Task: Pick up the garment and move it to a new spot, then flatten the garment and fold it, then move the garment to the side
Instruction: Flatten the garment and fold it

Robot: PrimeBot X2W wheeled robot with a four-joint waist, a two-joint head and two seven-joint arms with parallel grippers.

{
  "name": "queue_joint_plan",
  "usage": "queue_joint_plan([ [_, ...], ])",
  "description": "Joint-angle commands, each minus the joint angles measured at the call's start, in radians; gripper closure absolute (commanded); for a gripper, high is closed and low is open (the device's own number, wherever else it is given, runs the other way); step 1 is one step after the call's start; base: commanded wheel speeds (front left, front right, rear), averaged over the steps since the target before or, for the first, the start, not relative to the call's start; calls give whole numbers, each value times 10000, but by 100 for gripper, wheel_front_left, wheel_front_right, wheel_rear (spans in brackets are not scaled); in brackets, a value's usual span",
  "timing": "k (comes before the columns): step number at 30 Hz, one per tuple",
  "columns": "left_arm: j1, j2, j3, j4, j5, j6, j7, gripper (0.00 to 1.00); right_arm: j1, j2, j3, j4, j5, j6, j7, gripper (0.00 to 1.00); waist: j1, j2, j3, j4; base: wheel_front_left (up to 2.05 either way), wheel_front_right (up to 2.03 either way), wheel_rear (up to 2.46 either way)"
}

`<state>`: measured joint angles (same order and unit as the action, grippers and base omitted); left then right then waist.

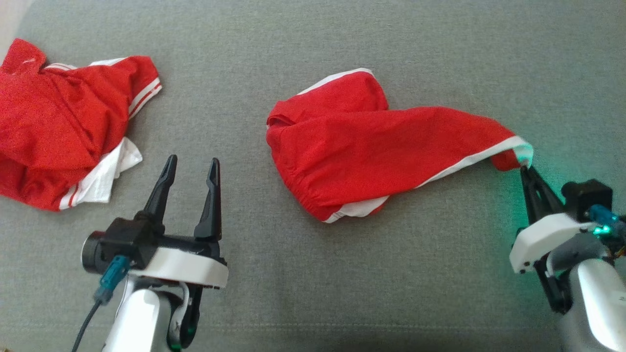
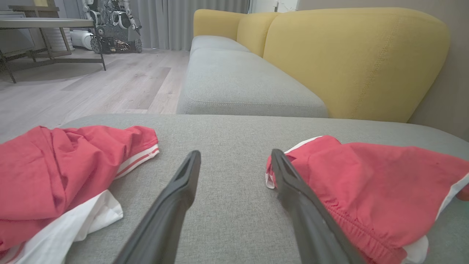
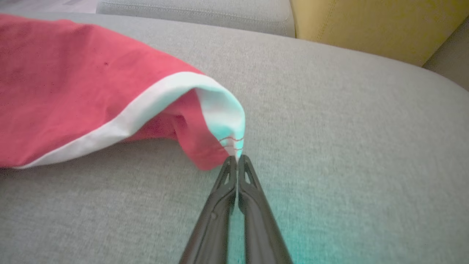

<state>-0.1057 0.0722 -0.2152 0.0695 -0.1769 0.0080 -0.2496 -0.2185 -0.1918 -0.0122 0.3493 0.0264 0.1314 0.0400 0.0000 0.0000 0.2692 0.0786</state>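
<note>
The garment [image 1: 371, 146], red shorts with white trim, lies crumpled on the grey cushion [image 1: 313, 283] at centre right. One white-edged hem corner is lifted off the cushion, and my right gripper [image 1: 524, 168] is shut on that corner. The right wrist view shows the fingertips pinching the hem of the garment [image 3: 110, 91], my right gripper [image 3: 237, 158] pressed together. My left gripper [image 1: 191, 164] stands open at lower left, holding nothing, well left of the shorts. In the left wrist view the garment [image 2: 366, 183] lies just right of my left gripper [image 2: 236, 154].
A second red and white garment [image 1: 58, 127] lies bunched at the far left of the cushion, also seen as a red heap [image 2: 62, 168] in the left wrist view. A yellow sofa back [image 2: 351, 58] rises behind. A table [image 2: 44, 25] stands on the wooden floor beyond.
</note>
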Motion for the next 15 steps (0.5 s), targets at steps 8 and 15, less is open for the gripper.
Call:
queue_joint_plan([
  [8,-186,78,458,-287,223,-47,-122,0,718,535,-269,-895,55,-7,96,0,0,0,-267,-284,0,0,0],
  [15,67,128,540,-290,252,-9,-122,0,1418,986,-402,-2432,449,-7,-35,0,0,0,-643,-398,0,0,0],
])
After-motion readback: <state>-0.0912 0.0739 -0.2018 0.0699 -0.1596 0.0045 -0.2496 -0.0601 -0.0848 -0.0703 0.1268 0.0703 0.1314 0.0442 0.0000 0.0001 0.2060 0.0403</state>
